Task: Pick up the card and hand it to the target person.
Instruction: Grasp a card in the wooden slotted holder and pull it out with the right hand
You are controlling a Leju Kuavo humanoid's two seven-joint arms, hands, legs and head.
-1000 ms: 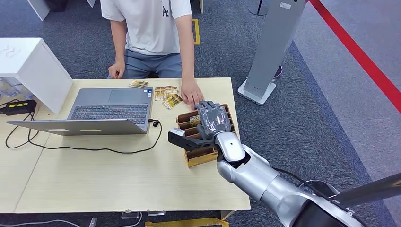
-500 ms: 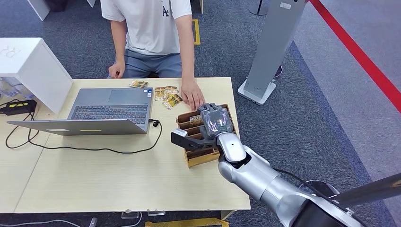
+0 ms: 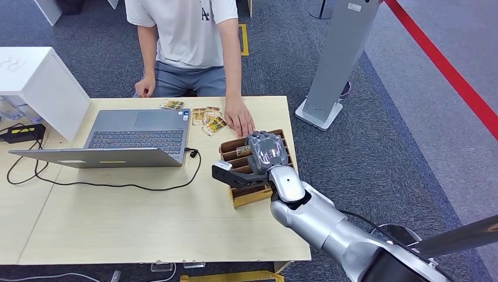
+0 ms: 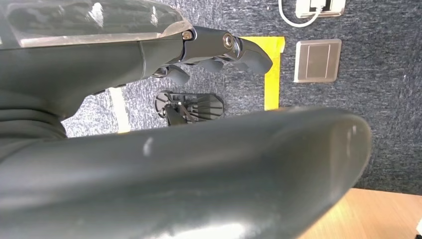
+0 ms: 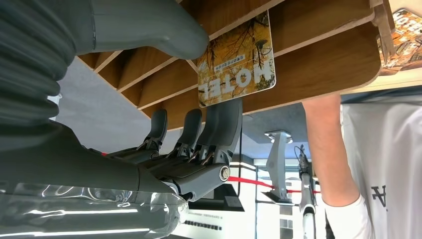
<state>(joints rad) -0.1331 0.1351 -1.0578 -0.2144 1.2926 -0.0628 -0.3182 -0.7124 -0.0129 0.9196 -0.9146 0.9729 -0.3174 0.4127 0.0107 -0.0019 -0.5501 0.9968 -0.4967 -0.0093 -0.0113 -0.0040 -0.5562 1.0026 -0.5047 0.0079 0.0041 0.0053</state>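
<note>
A wooden slotted card holder stands near the table's right edge. A yellow "HOTEL" card stands in one of its far slots. My right hand hovers over the holder, thumb stretched out toward the laptop side and fingers pointing at the card. In the right wrist view the card sticks out of the holder, with my fingertips at its free edge and the thumb near its corner. The person's hand rests flat on the table just beyond the holder. My left hand hangs over the floor, holding nothing.
Several loose cards lie by the person's hand. An open laptop with a black cable takes the table's left half, and a white box stands beyond it. A grey stand rises right of the table.
My right hand has barely moved and stays over the holder. The person's hand has barely shifted.
</note>
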